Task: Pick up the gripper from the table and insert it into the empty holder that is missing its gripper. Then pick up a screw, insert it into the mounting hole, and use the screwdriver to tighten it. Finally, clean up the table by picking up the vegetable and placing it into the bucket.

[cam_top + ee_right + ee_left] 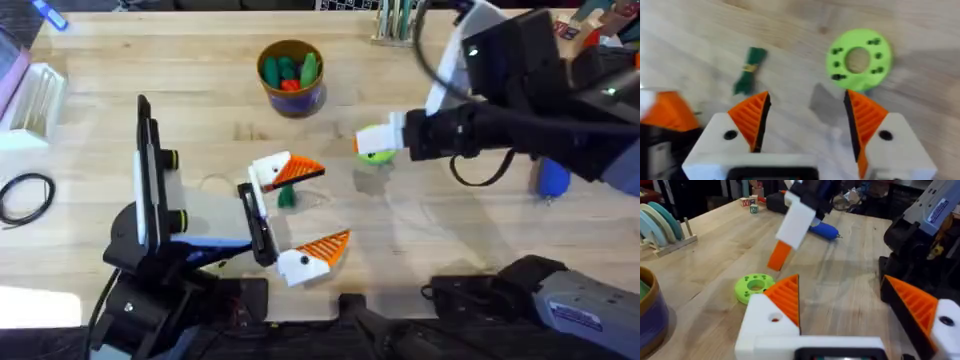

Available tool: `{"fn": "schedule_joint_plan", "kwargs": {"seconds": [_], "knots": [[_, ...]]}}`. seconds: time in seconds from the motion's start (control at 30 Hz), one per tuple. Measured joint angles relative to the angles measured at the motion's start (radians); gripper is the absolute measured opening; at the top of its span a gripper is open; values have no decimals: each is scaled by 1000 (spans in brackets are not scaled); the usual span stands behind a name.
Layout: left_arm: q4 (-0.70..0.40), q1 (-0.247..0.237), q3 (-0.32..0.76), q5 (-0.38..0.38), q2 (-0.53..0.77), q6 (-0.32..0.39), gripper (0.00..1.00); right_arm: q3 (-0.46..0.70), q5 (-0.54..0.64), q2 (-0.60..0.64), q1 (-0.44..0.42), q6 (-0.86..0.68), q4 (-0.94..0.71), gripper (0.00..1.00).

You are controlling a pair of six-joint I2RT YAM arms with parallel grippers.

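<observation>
On the pale plank table (pixel 420 250), a bright green holed disc (pixel 377 152) lies beneath the wide-open right gripper (pixel 362 142). The slim dark-green vegetable (pixel 287 195) lies between the left gripper's (pixel 318 208) wide-spread fingers. The blue bucket (pixel 291 76) stands near the far edge.

vegetable (pixel 749 70) — dark green, flat on table (pixel 420 250) | screwdriver (pixel 552 178) — blue, lying | bucket (pixel 290 75) upright

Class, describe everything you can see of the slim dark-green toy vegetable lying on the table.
The vegetable is a slim dark-green toy like a bundle of beans, pinched by a yellowish band near its middle and flaring at both ends. It lies flat on the pale wooden table, touching nothing else. Overhead it lies partly under the left gripper.
</observation>
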Motion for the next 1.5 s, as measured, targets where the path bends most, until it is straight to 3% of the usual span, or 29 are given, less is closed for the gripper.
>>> {"fn": "schedule_joint_plan", "kwargs": {"seconds": [0.17,0.3,0.43,0.53,1.03,1.3,1.5], "knots": [[0,0,0,0,0,0,986,1,200,60,88,-71,-21,704],[0,0,0,0,0,0,986,1,314,131,138,-95,0,672],[0,0,0,0,0,0,986,2,372,184,157,-103,32,467],[0,0,0,0,0,0,985,7,391,214,160,-106,31,384],[0,0,0,0,0,0,986,49,408,313,167,-107,65,360],[0,0,0,0,0,0,986,49,408,313,189,-117,79,20],[0,0,0,0,0,0,986,49,408,313,192,-117,73,8]]}}
